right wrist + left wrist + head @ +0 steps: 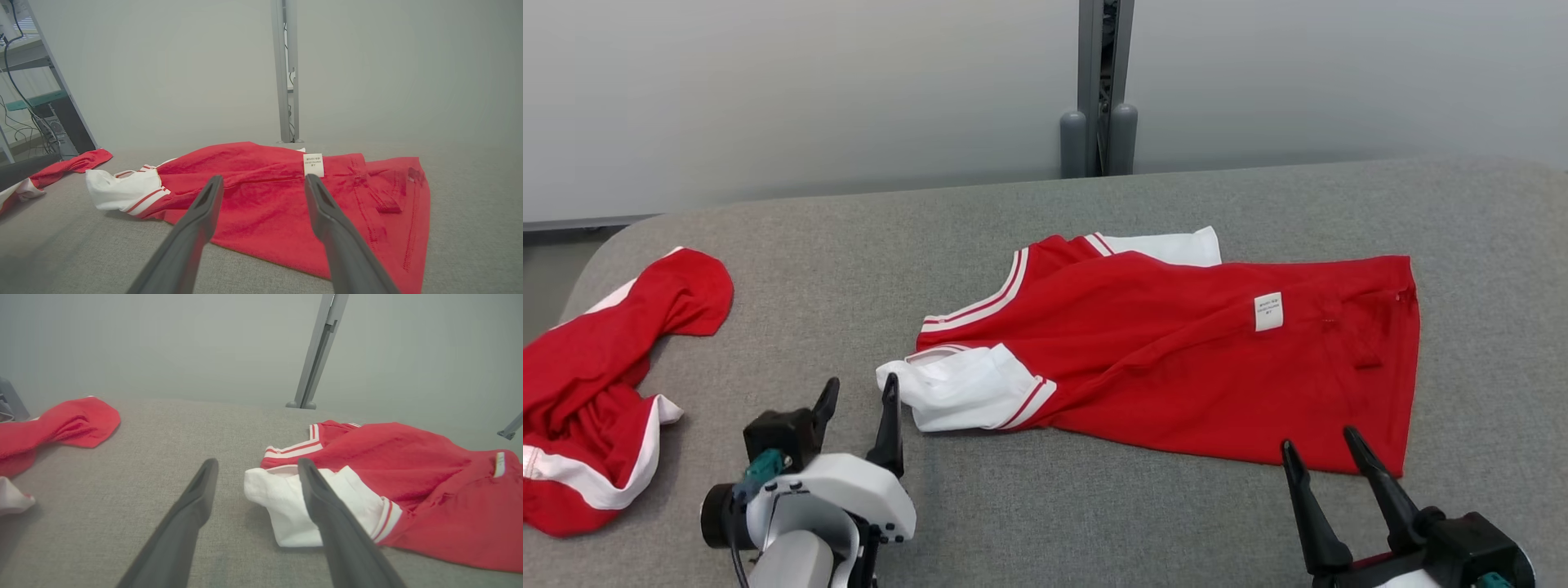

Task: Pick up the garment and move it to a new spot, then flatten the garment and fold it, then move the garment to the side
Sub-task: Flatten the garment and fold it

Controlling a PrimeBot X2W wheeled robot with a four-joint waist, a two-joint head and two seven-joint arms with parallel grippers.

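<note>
**Red garment point(1176, 343) spread on a grey counter point(1045, 506), both hands open and empty**

Head view: The garment, red with white sleeves and striped trim, is laid out roughly flat across the middle and right of the counter. A small white label point(1267, 311) is seen on its red cloth. The left hand point(861, 382) is placed at the lower left, its two dark fingers spread apart, with nothing held between them; one fingertip stands just beside the near white sleeve point(964, 396). The right hand point(1318, 438) is seen at the lower right, fingers likewise spread and empty, their tips at the garment's near hem. Whether the cloth is touched cannot be told. A crumpled red cloth point(596, 384) with white trim is left at the counter's far left edge, well apart from the garment.

Left wrist view: The left hand's fingers are shown wide apart above the bare counter. The white sleeve is partly hidden behind the right-side finger, and the red body is spread away to the right.

Right wrist view: The right hand's parted fingers are pointed at the red body, with the label seen just above one fingertip. Nothing is gripped.
</note>
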